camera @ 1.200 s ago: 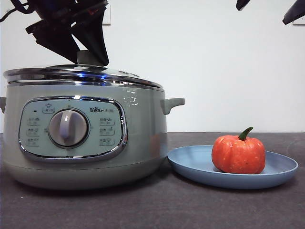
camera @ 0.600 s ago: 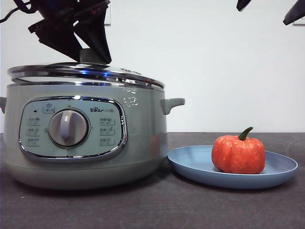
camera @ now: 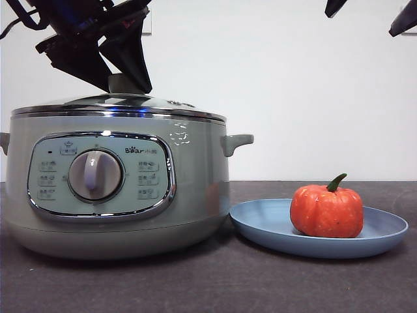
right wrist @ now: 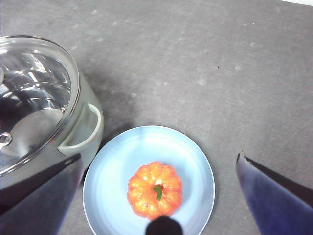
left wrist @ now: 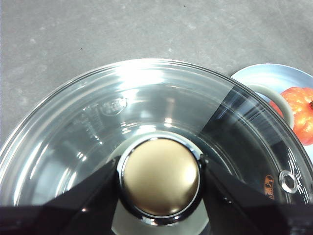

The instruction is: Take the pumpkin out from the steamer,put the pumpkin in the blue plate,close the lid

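Note:
The orange pumpkin (camera: pixel 326 212) with its green stem sits upright in the blue plate (camera: pixel 260 223), to the right of the sage-green steamer (camera: pixel 195 182). The glass lid (camera: pixel 163 107) lies level on the steamer's rim. My left gripper (camera: pixel 125 81) comes down from the upper left and is shut on the lid's knob; in the left wrist view its jaws (left wrist: pixel 160 176) press both sides of the knob above the lid's glass (left wrist: pixel 146 103). My right gripper (right wrist: pixel 159 156) is open and empty, high above the pumpkin (right wrist: pixel 154 190) and the plate (right wrist: pixel 122 161). In the front view it (camera: pixel 368 13) shows only as black tips at the top right.
The steamer's side handle (camera: pixel 236 141) juts toward the plate, and the plate's rim nearly touches the steamer's base. A dark grey tabletop (camera: pixel 215 287) stretches in front and to the right. A white wall stands behind.
The lid was tilted and slightly raised on its left side; it has come down and now sits level on the steamer's rim, with the left gripper still on the knob.

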Robot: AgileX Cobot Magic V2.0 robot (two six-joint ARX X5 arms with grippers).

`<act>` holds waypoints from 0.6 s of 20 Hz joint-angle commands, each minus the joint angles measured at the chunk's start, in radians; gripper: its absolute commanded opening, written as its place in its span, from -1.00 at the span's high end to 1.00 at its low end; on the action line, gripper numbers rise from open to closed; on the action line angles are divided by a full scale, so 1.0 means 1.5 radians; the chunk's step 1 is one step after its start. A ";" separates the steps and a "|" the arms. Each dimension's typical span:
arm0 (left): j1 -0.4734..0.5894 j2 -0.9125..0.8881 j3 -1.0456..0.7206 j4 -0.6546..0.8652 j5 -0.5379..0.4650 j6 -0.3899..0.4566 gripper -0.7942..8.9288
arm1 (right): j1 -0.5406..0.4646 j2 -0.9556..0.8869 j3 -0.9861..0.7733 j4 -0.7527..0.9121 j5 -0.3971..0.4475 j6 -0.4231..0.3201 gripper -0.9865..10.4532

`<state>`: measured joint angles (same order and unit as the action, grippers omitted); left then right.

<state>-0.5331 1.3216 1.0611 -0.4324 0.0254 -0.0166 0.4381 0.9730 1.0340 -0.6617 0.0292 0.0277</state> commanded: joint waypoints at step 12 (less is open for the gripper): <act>-0.007 -0.192 0.005 -0.064 0.001 0.000 0.58 | 0.001 -0.003 -0.002 0.006 -0.003 0.006 0.17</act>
<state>-0.5407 1.0351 1.0683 -0.5259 0.0265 -0.0116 0.4381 0.9718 1.0340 -0.6579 0.0261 0.0284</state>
